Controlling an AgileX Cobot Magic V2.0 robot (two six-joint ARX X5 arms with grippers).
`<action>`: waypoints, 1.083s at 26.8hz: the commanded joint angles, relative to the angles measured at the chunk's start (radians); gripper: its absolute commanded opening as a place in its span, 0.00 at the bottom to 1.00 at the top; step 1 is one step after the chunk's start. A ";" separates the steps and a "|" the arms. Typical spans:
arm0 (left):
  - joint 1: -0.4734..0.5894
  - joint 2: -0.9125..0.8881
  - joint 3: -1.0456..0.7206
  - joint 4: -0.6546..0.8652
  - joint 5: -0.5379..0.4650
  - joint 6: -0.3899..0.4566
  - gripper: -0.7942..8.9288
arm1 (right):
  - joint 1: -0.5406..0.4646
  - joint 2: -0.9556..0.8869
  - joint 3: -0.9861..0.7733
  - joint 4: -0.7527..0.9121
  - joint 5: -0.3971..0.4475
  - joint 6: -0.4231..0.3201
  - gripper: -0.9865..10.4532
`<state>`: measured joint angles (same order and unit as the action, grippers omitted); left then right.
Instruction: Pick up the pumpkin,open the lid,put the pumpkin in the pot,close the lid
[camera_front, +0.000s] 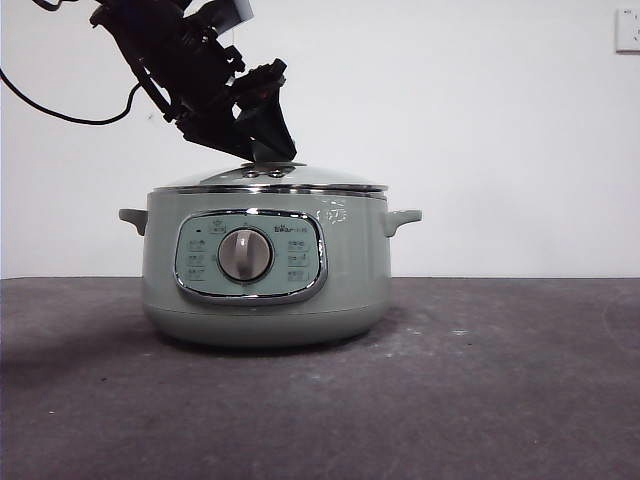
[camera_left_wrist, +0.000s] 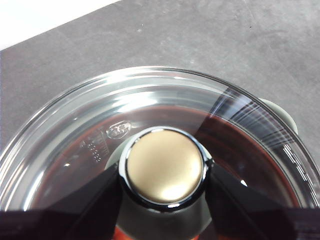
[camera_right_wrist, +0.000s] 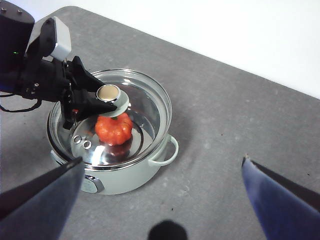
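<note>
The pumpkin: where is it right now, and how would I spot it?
Find the pale green pot on the grey table; the left gripper is at the knob of its glass lid. Through that glass, inside the pot, sits the pumpkin, the only orange-red, ribbed thing there.

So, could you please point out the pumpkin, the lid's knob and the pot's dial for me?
pumpkin (camera_right_wrist: 113, 128): right wrist view, its ribbed orange body seen through the glass.
lid's knob (camera_left_wrist: 164, 166): left wrist view, its flat top.
pot's dial (camera_front: 245, 254): front view, its grey centre.
</note>
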<state>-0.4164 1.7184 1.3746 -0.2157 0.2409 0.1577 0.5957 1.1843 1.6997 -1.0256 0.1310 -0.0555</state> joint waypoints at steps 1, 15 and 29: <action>-0.002 -0.003 0.008 0.001 0.000 0.012 0.07 | 0.002 0.000 0.000 0.002 -0.001 0.012 0.61; 0.000 -0.003 0.008 -0.066 0.001 0.029 0.07 | 0.001 0.000 0.000 0.002 0.000 0.013 0.61; 0.000 -0.016 0.008 -0.123 -0.002 0.026 0.67 | 0.001 0.000 0.000 -0.064 -0.041 0.013 0.61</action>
<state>-0.4160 1.7115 1.3880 -0.3046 0.2424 0.1677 0.5957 1.1843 1.6997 -1.0866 0.1032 -0.0551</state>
